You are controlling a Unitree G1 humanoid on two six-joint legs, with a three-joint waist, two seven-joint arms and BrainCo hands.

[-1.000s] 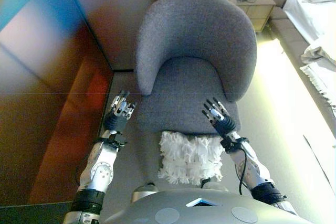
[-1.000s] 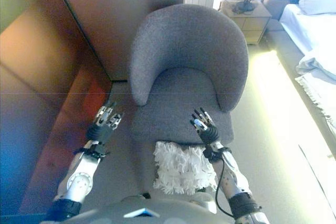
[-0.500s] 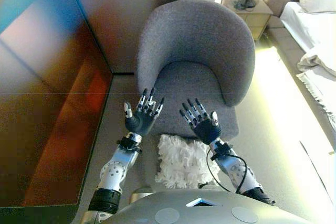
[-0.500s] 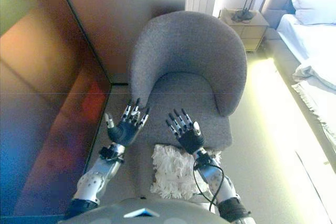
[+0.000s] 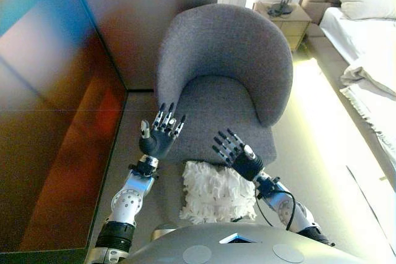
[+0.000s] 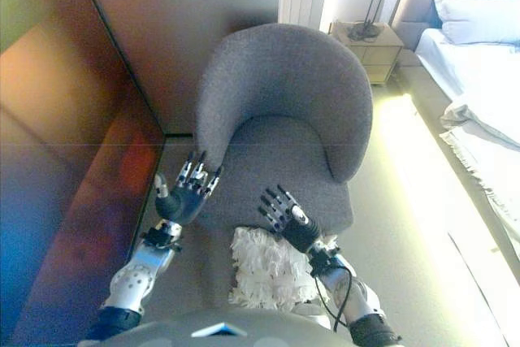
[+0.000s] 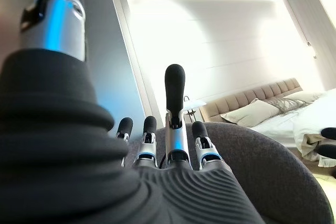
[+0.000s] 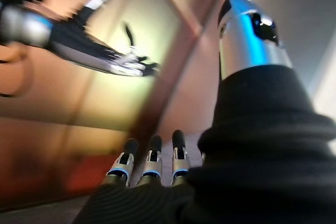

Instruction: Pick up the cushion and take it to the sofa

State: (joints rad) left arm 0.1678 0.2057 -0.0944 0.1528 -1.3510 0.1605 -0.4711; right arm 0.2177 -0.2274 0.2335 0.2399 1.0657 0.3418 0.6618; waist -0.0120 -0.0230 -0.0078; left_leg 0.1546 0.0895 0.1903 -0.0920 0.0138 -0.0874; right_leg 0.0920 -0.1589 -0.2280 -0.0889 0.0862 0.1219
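A white shaggy cushion (image 5: 216, 191) lies at the front edge of the grey armchair's seat (image 5: 216, 112), close before me; it also shows in the right eye view (image 6: 268, 270). My left hand (image 5: 159, 142) is raised palm up with straight spread fingers, above the seat's front left corner, left of the cushion. My right hand (image 5: 238, 157) is open, fingers spread, just above the cushion's far right corner. Neither hand holds anything. In the left wrist view the fingers (image 7: 175, 98) stand straight over the chair back (image 7: 273, 171).
A dark reddish wall panel (image 5: 49, 122) runs along the left. A bedside cabinet with a lamp (image 5: 281, 17) stands behind the chair, and a bed with a pillow and white bedding (image 5: 365, 47) lies at the right. Pale carpet (image 5: 322, 146) lies right of the chair.
Both hands have swung inward from beside the chair and turned palms up with fingers spread; since half a second ago the right hand has dropped toward the cushion. The camera has shifted.
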